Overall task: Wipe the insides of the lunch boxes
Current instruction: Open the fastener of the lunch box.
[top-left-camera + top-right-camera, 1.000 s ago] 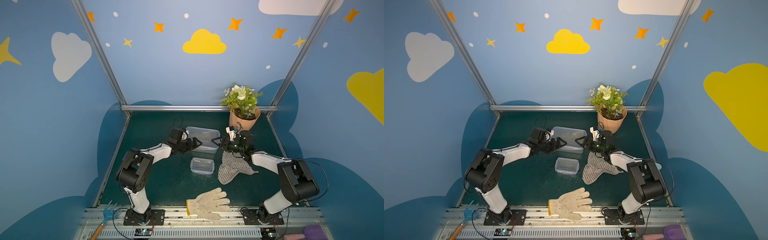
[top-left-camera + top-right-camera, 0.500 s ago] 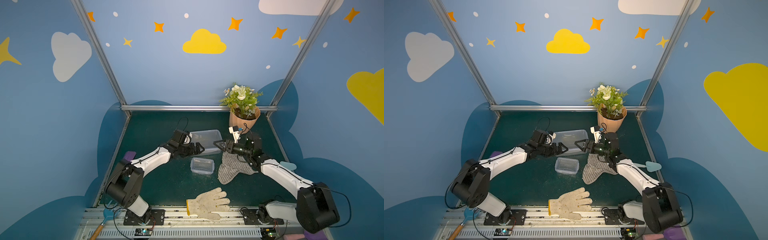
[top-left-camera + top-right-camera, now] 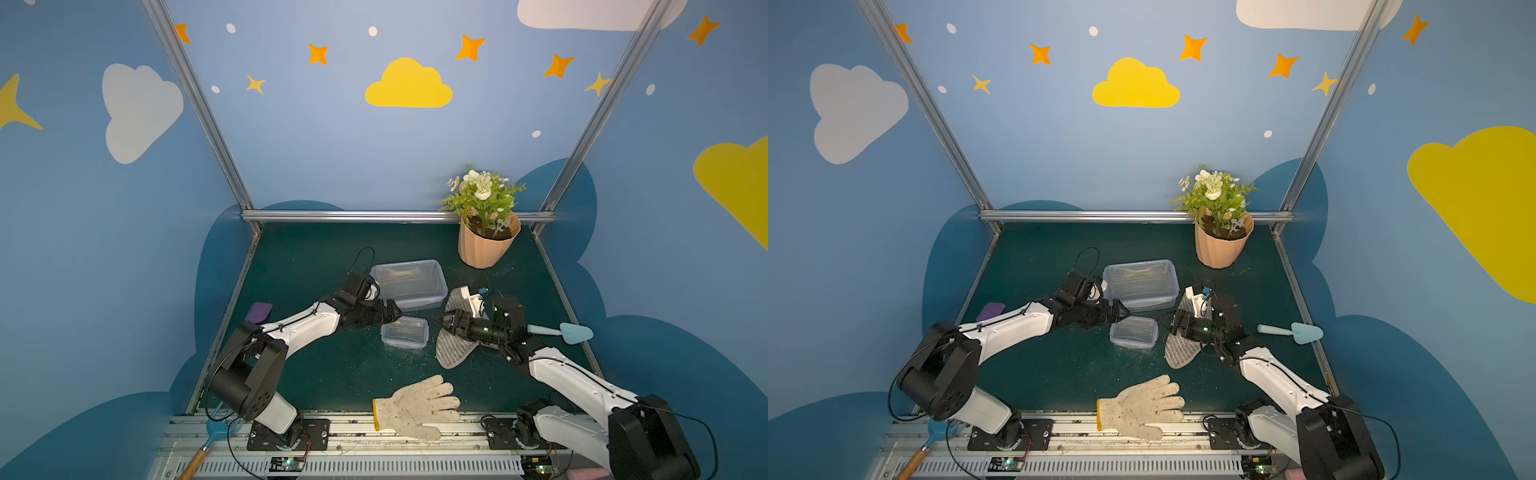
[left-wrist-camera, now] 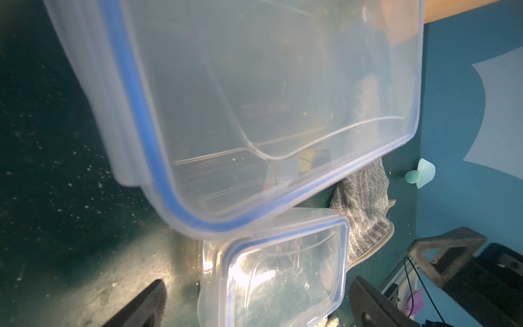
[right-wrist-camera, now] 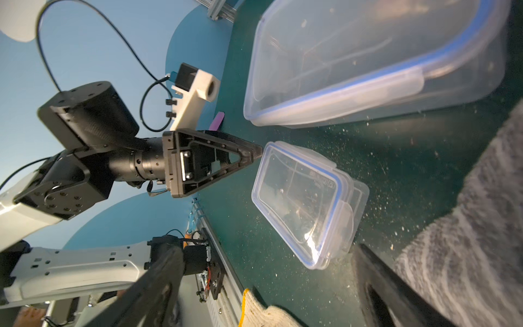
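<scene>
Left gripper (image 3: 395, 311) and right gripper (image 3: 442, 326) leave the large lunch box (image 3: 409, 282), both spread wide and empty; the right nears the cloth (image 3: 451, 353), so wiping looks unstarted.

Clear large box (image 3: 409, 282) behind small box (image 3: 404, 336)

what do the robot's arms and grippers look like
The left arm and right arm have white shells, black round joints. The left gripper and right gripper are black with triangular, hollow-framed fingers. Thin black cables loop by white wrist brackets.
</scene>
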You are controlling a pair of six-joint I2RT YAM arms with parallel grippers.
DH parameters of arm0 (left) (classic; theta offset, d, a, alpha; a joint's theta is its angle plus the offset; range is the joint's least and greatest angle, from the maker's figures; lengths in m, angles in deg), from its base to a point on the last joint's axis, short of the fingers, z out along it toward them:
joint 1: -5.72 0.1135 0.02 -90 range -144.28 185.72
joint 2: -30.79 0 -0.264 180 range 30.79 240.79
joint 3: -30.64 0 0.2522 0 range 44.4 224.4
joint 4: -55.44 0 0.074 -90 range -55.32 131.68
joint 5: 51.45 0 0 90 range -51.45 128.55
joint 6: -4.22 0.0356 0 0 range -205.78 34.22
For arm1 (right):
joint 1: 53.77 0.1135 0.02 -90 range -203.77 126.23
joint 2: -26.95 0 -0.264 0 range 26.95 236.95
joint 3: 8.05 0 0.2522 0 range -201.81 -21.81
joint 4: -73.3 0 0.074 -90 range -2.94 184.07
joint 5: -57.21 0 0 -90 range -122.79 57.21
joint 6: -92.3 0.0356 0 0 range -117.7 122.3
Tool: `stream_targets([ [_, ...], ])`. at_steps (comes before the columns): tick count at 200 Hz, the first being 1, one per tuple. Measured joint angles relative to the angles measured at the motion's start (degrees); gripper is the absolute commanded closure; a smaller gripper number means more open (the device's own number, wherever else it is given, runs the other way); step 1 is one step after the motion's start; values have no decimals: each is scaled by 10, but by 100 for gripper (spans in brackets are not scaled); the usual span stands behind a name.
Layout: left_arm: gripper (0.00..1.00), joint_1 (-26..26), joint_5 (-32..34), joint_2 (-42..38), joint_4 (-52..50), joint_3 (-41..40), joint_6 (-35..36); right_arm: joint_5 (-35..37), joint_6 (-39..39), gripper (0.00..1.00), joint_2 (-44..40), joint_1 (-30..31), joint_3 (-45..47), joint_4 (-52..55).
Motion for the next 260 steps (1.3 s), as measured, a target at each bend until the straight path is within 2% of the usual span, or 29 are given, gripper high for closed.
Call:
stream_targets([
  [40,0,-21,5,-4,19,-29,-7,0,31,30,76,19,33,-80],
  [77,0,-23,13,-8,43,-63,-31,12,54,38,91,23,56,-142],
  [121,0,-30,23,-8,82,-70,-59,25,74,53,115,24,76,-195],
  [187,0,-48,28,24,110,-68,-81,26,113,64,216,24,94,-325],
  [260,2,-58,31,33,123,-67,-94,18,169,72,329,24,95,-486],
])
